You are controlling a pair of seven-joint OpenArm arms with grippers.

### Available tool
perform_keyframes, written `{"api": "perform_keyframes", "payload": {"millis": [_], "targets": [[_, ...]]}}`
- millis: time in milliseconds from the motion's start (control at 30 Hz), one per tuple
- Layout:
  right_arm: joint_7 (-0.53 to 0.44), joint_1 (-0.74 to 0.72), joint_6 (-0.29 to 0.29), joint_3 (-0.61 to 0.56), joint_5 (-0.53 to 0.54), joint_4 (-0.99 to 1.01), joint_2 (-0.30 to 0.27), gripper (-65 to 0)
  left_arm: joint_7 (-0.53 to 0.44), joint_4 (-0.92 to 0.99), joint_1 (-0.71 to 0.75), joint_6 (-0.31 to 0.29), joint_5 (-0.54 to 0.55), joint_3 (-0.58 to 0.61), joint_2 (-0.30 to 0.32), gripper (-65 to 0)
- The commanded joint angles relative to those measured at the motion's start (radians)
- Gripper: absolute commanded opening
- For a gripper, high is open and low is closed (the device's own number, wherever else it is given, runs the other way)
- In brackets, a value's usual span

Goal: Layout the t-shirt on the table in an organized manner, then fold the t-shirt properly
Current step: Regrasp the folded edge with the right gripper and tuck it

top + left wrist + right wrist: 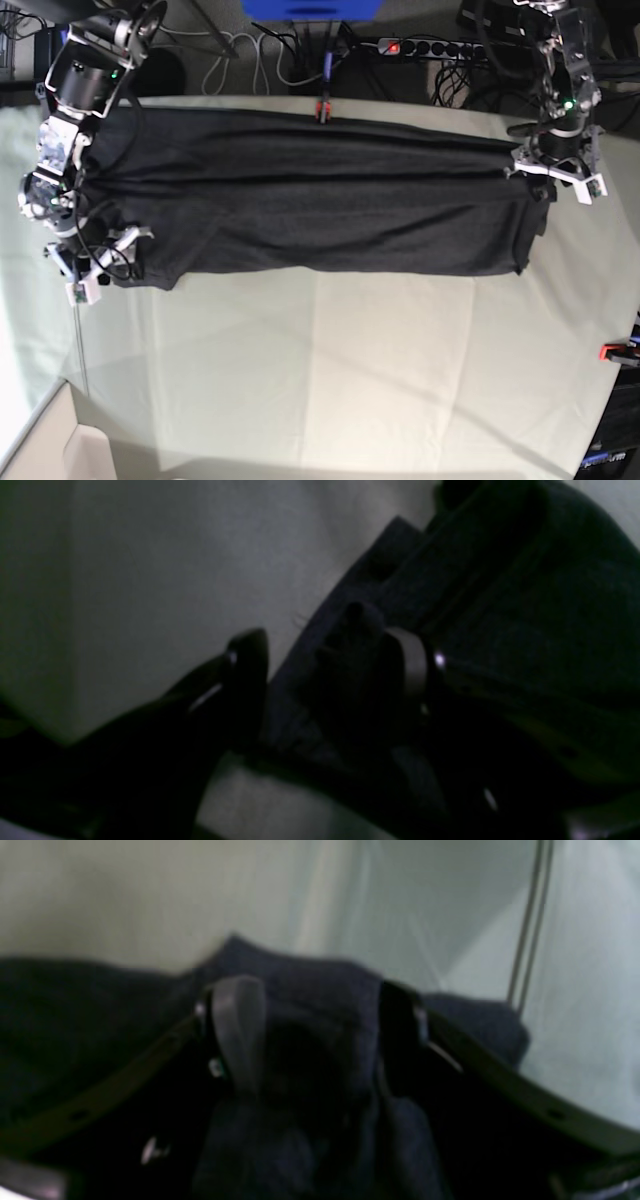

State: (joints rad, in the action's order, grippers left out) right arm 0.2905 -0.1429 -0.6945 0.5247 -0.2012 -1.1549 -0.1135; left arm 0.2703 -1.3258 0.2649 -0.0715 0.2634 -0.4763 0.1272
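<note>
The charcoal t-shirt (320,210) lies stretched in a long band across the back of the table (350,370), plain side up. My left gripper (545,175) is at the shirt's right end. In its wrist view the left gripper (330,660) stands open, with folded t-shirt (550,605) edges lying between the fingers on the table (175,570). My right gripper (100,262) is at the shirt's left end. Up close the right gripper (320,1030) is open, its jaws wide apart around a hump of t-shirt (310,990) resting on the table (125,900).
A red clamp (322,108) sits on the back edge above the shirt, and another red clamp (612,351) at the right edge. A power strip (430,46) and cables lie behind the table. The pale cloth runs forward from the shirt to the front edge.
</note>
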Motion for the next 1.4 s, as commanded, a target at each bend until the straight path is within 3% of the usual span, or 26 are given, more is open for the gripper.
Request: {"api": "perform_keyframes", "payload": {"millis": [0,133,433,567,800,1000,1200,1300,1367], "targets": [[-0.024,-0.002,-0.004,0.001,0.013,0.010,-0.013,-28.3,-0.021,-0.019,-0.009,0.002,0.001,-0.003,0.010,-31.3],[-0.060,0.001,-0.004,0.002,0.013,0.060,-0.016,-32.7,-0.021,-0.019,-0.011,0.002,0.001,-0.003,0.010,-31.3],[-0.055,0.006,-0.004,0.002,0.016,0.083,-0.027,-65.0,-0.021,-0.019,-0.013,0.002,0.001,0.000,0.010,-31.3],[-0.050,0.070,-0.004,0.038,0.019,-0.069,-0.022,-65.0,-0.021,-0.019,-0.013,0.002,0.001,-0.002,0.010,-31.3],[-0.047,0.184,-0.004,0.137,0.019,-0.314,0.059,-65.0,-0.021,-0.019,-0.014,0.002,0.001,0.000,0.010,-31.3],[-0.047,0.289,-0.004,0.179,0.024,-0.339,0.079,-65.0,-0.021,-0.019,-0.025,0.002,0.001,0.001,0.010,-31.2],[-0.047,0.418,-0.004,0.179,0.142,-0.337,0.074,-65.0,-0.019,-0.019,-0.025,0.002,0.001,0.000,0.010,-31.1],[-0.047,0.449,-0.004,0.174,0.150,-0.334,0.077,-63.2,-0.019,-0.019,-0.025,0.002,0.001,0.001,0.010,-24.0],[-0.047,0.460,-0.004,0.156,0.150,-0.334,0.077,-56.1,-0.021,-0.022,-0.025,0.000,0.003,0.001,0.010,-16.6]]}}
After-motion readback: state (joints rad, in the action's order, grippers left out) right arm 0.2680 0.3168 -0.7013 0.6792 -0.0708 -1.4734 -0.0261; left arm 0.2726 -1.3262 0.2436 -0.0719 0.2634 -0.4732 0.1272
